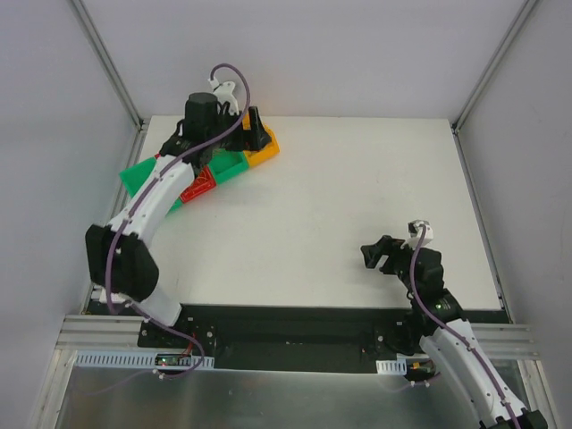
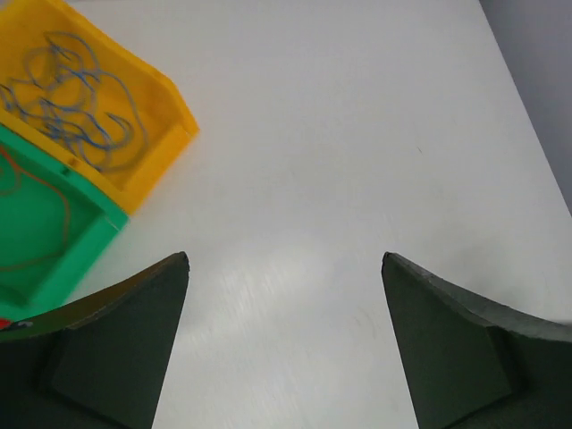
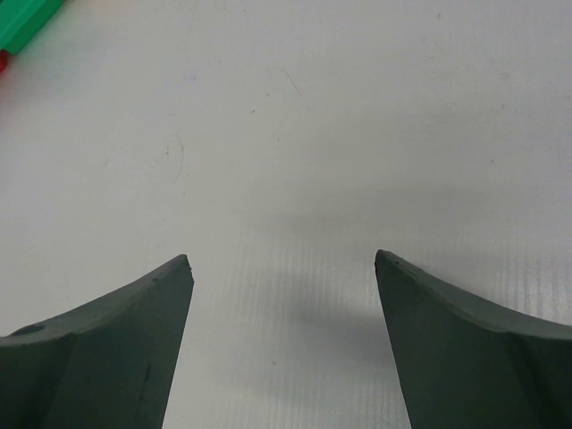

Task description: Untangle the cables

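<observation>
The cables (image 2: 67, 98) were found in bins at the table's far-left corner: loose loops of blue ones lay in the yellow bin (image 2: 165, 134), and an orange strand (image 2: 66, 214) was seen in the green bin (image 2: 85, 255) touching it. No clump was seen on the table (image 1: 357, 206), so the sorting was judged far along. Whether the blue loops were fully parted could not be told, and no yellow or green strands were made out. The contents of the red bin (image 1: 198, 188) were hidden in the top view. The left end effector (image 2: 284, 259) was held wide open with nothing in it, above bare table just beside the yellow bin. The right end effector (image 3: 281, 259) was likewise spread wide and empty, over bare table at the near right. The bins were crowded against the table's left edge and the frame post, with the left arm stretched over them. Ample open room was left across the middle and right.
</observation>
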Robot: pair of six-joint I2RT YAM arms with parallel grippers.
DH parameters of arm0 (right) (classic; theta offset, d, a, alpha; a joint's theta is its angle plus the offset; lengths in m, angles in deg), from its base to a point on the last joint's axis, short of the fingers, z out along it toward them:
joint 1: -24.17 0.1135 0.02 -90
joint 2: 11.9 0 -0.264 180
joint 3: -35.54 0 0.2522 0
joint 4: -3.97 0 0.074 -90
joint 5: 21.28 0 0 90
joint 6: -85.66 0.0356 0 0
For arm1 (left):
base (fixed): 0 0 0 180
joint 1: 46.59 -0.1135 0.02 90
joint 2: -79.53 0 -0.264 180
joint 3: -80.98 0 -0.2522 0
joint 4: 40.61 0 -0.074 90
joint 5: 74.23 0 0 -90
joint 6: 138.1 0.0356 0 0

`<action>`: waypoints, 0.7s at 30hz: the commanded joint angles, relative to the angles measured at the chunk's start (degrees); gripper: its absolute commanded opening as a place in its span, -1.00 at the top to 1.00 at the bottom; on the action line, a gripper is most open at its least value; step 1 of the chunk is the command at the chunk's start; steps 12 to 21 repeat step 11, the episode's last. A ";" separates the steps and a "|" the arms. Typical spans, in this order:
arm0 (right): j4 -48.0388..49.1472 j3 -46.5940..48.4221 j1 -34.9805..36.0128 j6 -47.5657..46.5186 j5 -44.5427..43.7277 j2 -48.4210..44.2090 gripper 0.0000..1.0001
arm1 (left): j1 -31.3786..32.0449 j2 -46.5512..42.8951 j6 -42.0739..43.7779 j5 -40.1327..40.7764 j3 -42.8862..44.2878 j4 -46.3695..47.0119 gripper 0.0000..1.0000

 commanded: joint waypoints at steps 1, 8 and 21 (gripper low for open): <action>1.79 1.17 -0.28 -1.16 1.06 -2.52 -0.74 | 4.44 -16.51 -0.12 -8.06 -16.42 -0.27 -0.79; -1.02 1.08 -0.20 -1.25 1.60 -11.65 -0.85 | 6.11 -48.32 2.52 -8.16 -41.32 -2.11 -0.89; -3.83 4.50 -0.20 -0.72 1.86 -16.31 -0.96 | 6.11 -59.75 4.62 -6.14 -45.99 -3.60 -0.96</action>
